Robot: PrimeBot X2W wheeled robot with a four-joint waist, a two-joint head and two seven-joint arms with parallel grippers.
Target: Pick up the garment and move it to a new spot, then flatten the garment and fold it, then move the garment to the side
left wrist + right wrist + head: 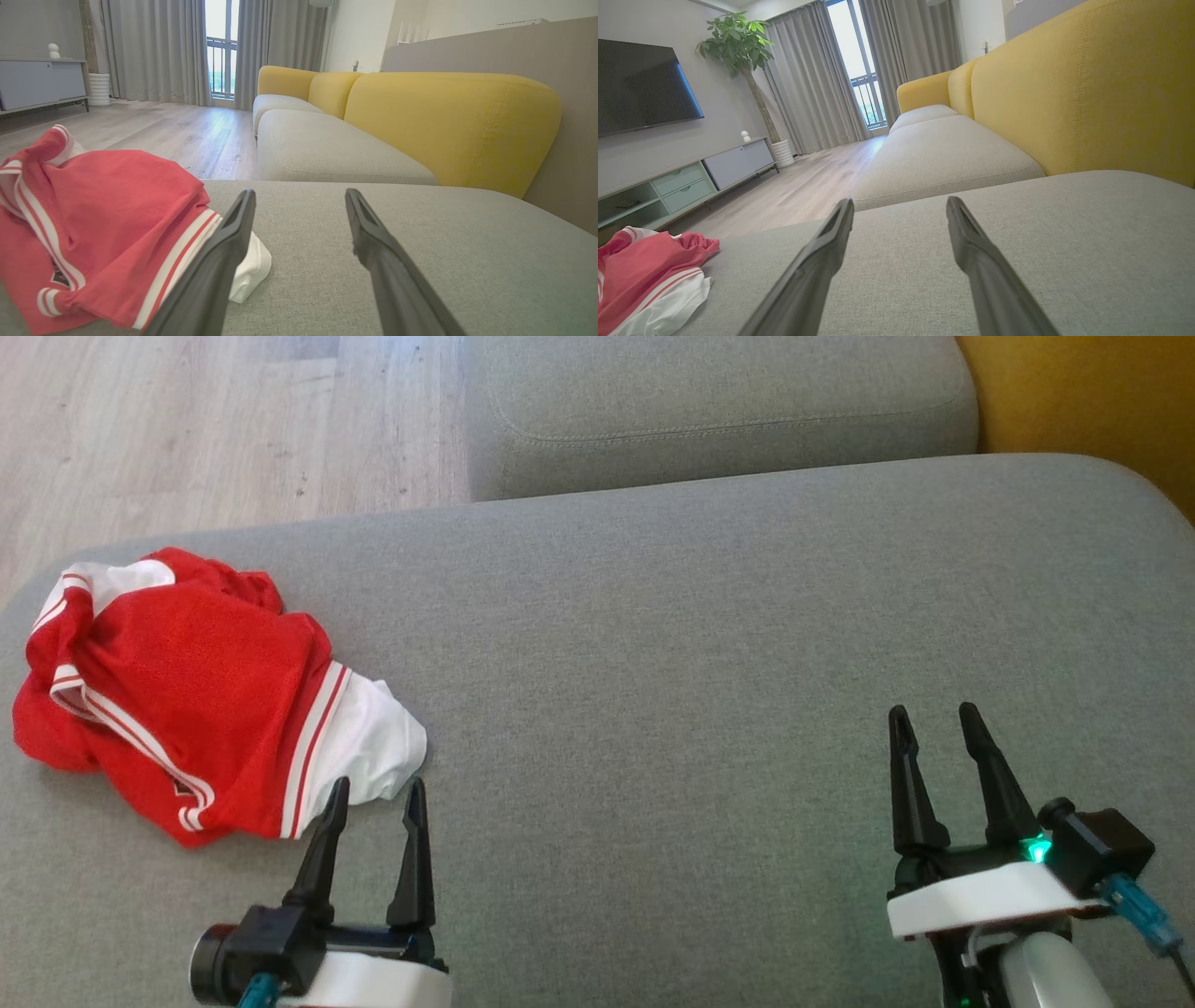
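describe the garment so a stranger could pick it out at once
Start at the wide grey sofa cushion in front of the robot. Near its left end, just beyond the open left gripper, lies a crumpled garment. It is bright red with white panels and striped trim, unlike the plain grey fabric around it.

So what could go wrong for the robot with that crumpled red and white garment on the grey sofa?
The crumpled red and white garment lies in bunched layers. The open left gripper, close by its white hem, might pinch only one layer and lift it tangled. It also sits near the edge of the grey fabric sofa cushion, above the wooden floor, so a careless drag could slide it off.
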